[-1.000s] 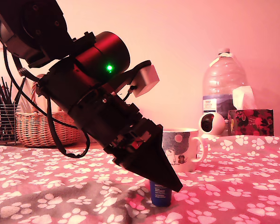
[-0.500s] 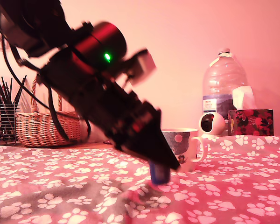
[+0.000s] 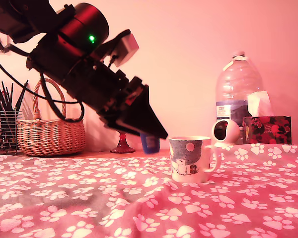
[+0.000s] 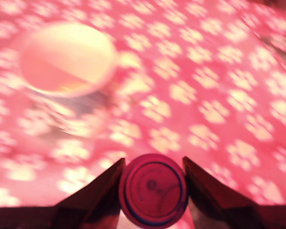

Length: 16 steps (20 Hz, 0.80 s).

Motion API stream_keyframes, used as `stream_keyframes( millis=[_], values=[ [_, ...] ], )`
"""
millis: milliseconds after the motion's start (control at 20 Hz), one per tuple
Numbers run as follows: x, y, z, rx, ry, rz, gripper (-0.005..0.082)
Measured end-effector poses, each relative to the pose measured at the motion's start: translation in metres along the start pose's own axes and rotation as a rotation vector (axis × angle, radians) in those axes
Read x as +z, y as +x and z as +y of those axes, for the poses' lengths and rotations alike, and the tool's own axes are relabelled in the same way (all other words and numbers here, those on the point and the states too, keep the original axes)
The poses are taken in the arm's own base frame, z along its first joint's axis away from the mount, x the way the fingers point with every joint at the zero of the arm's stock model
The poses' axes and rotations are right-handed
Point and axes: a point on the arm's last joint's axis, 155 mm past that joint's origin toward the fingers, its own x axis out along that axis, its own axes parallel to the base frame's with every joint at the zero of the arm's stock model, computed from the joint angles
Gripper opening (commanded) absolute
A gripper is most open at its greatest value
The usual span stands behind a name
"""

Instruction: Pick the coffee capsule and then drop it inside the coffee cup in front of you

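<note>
Everything's washed pink-red. The table (image 3: 248, 198) cloth is pink with white paw prints (one grey patch near its front edge). The coffee cup (image 3: 191, 158) is white with a blue-grey dotted band and little bears. Black gripper (image 3: 151, 136), blue coffee capsule (image 3: 150, 144), its round face reddish in the wrist view, tan wicker basket (image 3: 49, 136), red goblet (image 3: 122, 144).

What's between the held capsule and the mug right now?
Nothing solid. In the exterior view the coffee capsule, gripped in the jaws, hangs just left of the coffee cup with open air between; the wrist view shows the cup and paw-print cloth below.
</note>
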Motion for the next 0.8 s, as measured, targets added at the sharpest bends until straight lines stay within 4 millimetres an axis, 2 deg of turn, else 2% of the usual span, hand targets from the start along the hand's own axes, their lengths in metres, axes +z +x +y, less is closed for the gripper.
stream_keyframes(
  millis=[350, 800],
  values=[
    [0.035, -0.005, 0.010, 0.032, 0.036, -0.084, 0.0302],
    [0.035, -0.005, 0.019, 0.084, 0.027, -0.083, 0.0302]
  ],
)
